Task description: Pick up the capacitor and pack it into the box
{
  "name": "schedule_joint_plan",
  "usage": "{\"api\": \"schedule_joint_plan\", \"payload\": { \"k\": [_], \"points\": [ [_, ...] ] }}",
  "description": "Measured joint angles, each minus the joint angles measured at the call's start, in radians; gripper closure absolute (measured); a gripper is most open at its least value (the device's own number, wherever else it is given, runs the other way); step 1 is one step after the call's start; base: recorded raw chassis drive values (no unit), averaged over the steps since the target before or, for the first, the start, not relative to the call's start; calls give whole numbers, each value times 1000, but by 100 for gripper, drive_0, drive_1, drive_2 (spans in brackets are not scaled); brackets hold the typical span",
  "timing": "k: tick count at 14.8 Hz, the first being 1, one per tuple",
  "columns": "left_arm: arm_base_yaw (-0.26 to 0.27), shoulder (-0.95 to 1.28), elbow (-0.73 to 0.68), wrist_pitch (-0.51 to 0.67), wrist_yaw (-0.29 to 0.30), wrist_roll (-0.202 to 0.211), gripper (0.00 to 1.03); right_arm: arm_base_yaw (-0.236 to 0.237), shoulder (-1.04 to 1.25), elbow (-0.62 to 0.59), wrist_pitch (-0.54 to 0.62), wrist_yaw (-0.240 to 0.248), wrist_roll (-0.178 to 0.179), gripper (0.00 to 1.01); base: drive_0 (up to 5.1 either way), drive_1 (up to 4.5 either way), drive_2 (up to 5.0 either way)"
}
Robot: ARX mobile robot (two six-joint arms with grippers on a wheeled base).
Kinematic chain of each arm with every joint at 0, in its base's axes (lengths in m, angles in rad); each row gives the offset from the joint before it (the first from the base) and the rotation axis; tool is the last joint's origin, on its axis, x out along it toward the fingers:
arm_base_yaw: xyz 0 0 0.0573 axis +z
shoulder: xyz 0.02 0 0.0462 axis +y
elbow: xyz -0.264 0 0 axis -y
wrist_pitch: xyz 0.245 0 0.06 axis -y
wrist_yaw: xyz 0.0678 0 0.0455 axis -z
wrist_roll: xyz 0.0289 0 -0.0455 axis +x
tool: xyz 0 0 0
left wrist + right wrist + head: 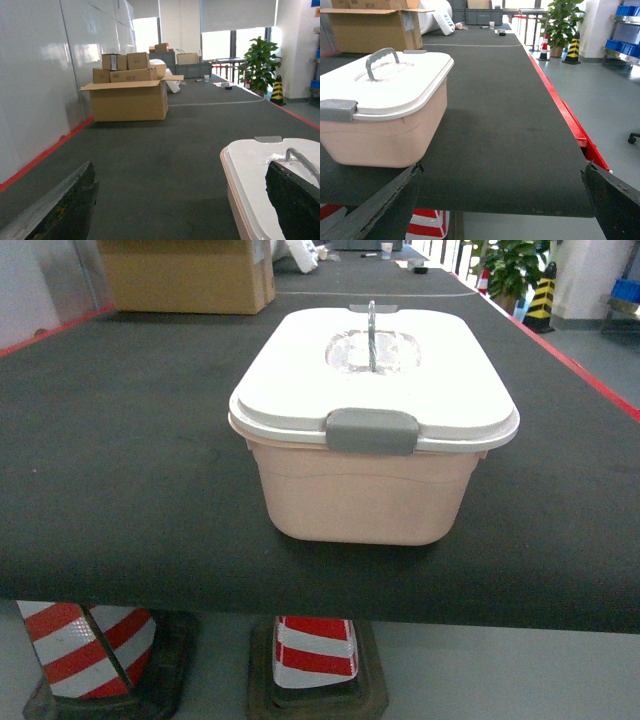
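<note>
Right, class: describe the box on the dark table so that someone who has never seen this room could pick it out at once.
Start from the long dark table edged in red. Near its front edge stands the box, a pale pink tub with rounded corners. Its white lid, grey clasp and upright grey handle set it apart from the brown cardboard carton far behind.

The head camera is looking moderately down, towards the box [372, 430]; both wrist cameras are facing level along the table [165, 150], flanking it.
</note>
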Motion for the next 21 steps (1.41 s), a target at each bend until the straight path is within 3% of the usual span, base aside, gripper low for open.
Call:
{"api": "schedule_joint_plan", "payload": {
  "k": [1, 2, 3, 8, 19, 21],
  "points": [
    [1, -17, 20, -110, 0, -18, 9, 0, 0, 0, -1, 0, 0, 3, 0, 0, 0],
    [29, -88, 22, -295, 32, -72, 23, 0, 0, 0, -1, 1, 0, 3, 0, 0, 0],
    [37, -108, 9, -315, 39, -87, 26, 0, 0, 0, 0, 0, 0, 3, 0, 0, 0],
    [89, -184, -88, -338, 67, -121, 46, 0, 0, 0, 0, 0, 0, 3, 0, 0, 0],
    [147, -279, -200, -330, 141, -140, 85, 0, 0, 0, -1, 0, 0, 3, 0, 0, 0],
    [169, -320, -232, -332, 157, -140, 99, 0, 0, 0, 0, 0, 0, 3, 0, 0, 0]
  ]
}}
